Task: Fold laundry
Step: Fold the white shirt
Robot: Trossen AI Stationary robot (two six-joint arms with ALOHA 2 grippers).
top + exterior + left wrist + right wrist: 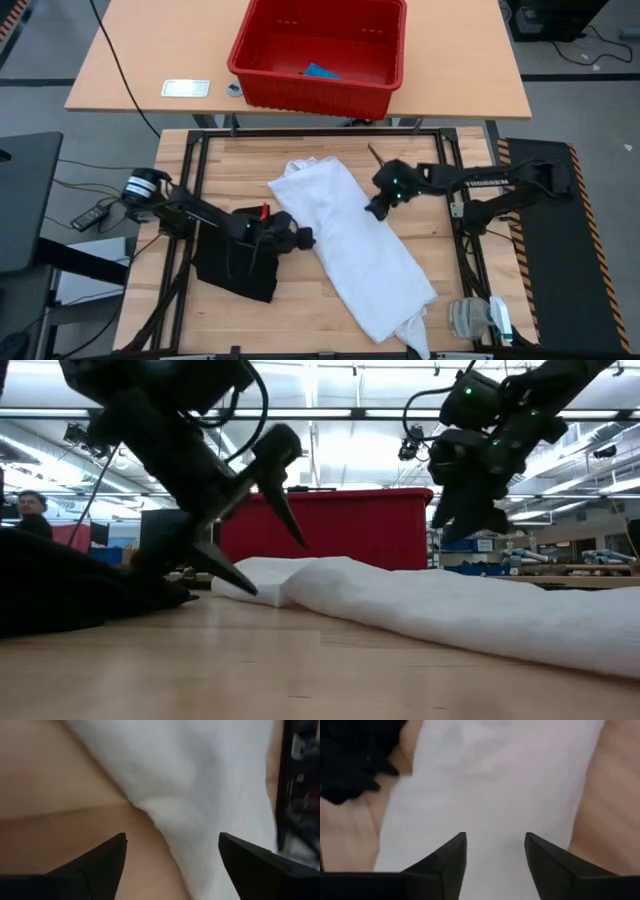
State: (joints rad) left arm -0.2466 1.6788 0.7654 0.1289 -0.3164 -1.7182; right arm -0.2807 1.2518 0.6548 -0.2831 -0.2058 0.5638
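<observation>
On table, folded white T-shirt, left gripper spread beside it, right gripper spread above

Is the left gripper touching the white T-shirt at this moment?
Apart. In the low view the left gripper stands open beside the white T-shirt, and its lower fingertip shows in front of the cloth edge.

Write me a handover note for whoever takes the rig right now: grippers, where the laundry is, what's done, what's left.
Left gripper: open, empty, at the white T-shirt's left edge.
Right gripper: open, empty, above the shirt's right edge.
White T-shirt: long folded strip lying diagonally across the table.
Black garment: lying flat under the left arm, folded.
Blue piece: in the red basket.
Done: shirt folded lengthwise, it seems.
Left: probably fold the shirt shorter, then the blue item.
</observation>
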